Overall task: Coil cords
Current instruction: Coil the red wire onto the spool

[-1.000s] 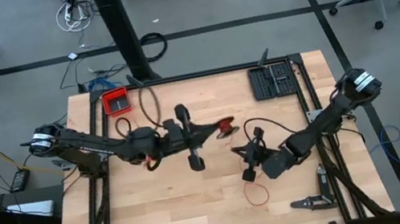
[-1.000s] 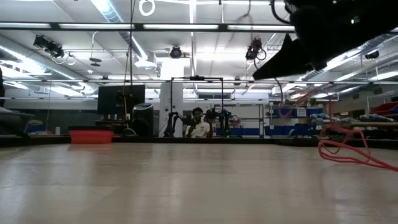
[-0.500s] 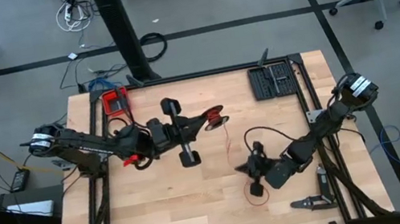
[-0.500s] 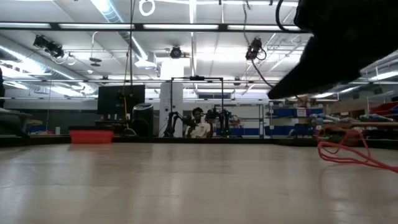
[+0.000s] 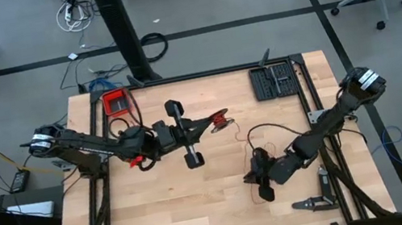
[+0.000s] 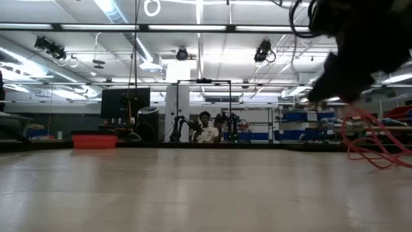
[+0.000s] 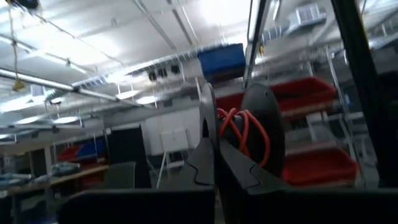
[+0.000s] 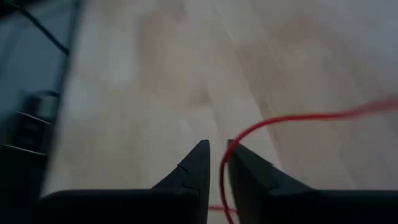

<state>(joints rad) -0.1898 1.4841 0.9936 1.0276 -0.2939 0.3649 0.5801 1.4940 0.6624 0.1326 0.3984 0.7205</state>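
Note:
The cord is one thin red line. Part of it is wound on a small black spool point(image 7: 244, 124), which also shows over the middle of the table point(image 5: 221, 117). My left gripper point(image 7: 215, 148) is shut on that spool, up in the air. The rest of the cord point(image 8: 292, 121) lies in loose loops point(image 6: 376, 147) on the wooden table. My right gripper point(image 8: 217, 152), near the table's front right point(image 5: 262, 186), slants down over them. Its fingers are a little open, with the cord running through the gap. My left gripper pinches the rim of one of the spool's black discs point(image 7: 208, 121) between its two fingers. The fingers slant upward from the table's left. The spool is lifted clear of the table, its discs on edge. My right gripper has the cord point(image 8: 225, 163) close beside one finger; whether they touch I cannot tell.
A red tray point(image 5: 116, 102) sits at the far left corner and a black parts holder point(image 5: 273, 81) at the far right. A black tool point(image 5: 314, 202) lies near the front right edge. A black cable point(image 5: 265, 130) loops off my right arm.
My right gripper has moved toward the table's near edge and turned about its own line. The red loops beside it have shifted toward the table's right and risen a little. My left wrist has rolled and tipped upward, with the spool still in its fingers.

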